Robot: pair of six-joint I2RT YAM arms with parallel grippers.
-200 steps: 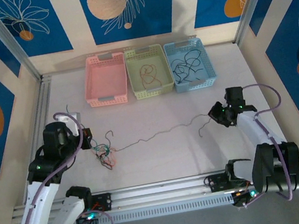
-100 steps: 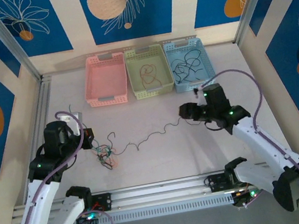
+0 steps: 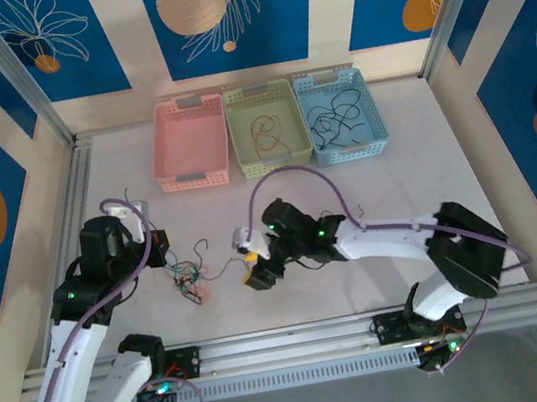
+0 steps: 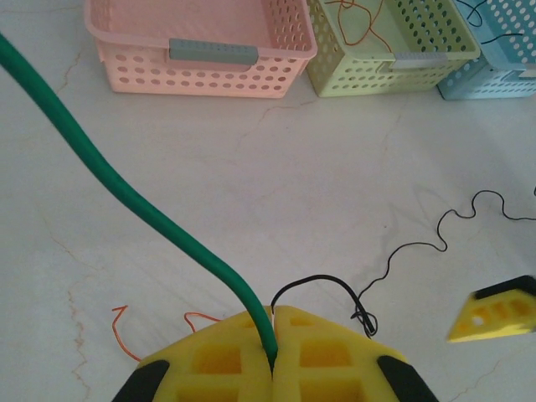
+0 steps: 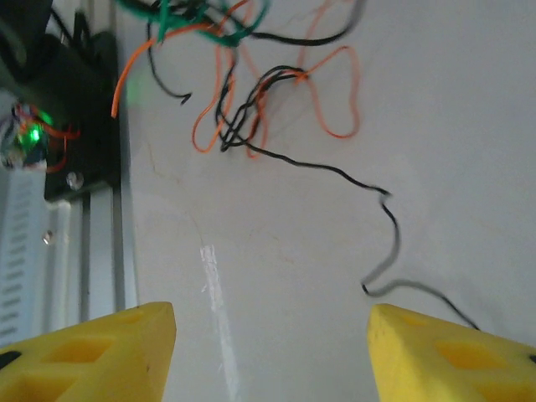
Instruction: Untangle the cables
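Observation:
A tangle of thin black, orange-red and green cables (image 3: 191, 278) lies at the table's front left. My left gripper (image 3: 161, 249) sits just left of it, shut on a green cable (image 4: 142, 209) that runs up and away from the closed yellow pads (image 4: 218, 356). Beyond those pads a black cable (image 4: 402, 251) loops and snakes off to the right. My right gripper (image 3: 251, 262) hovers open just right of the tangle, low over the table. In the right wrist view the cables (image 5: 251, 92) lie ahead of the right gripper (image 5: 272, 352), and a black strand (image 5: 381, 218) trails toward its right finger (image 5: 452, 360).
Pink (image 3: 194, 177), green (image 3: 268, 166) and blue (image 3: 350, 153) baskets stand in a row at the back; the green one holds an orange cable, the blue one black cables. The aluminium front rail (image 5: 84, 251) and an arm base (image 5: 59, 109) lie on the left in the right wrist view.
My right arm swung from the table's right side across to the tangle and opened, letting go of the stretched black cable, which went slack. The left gripper stayed put.

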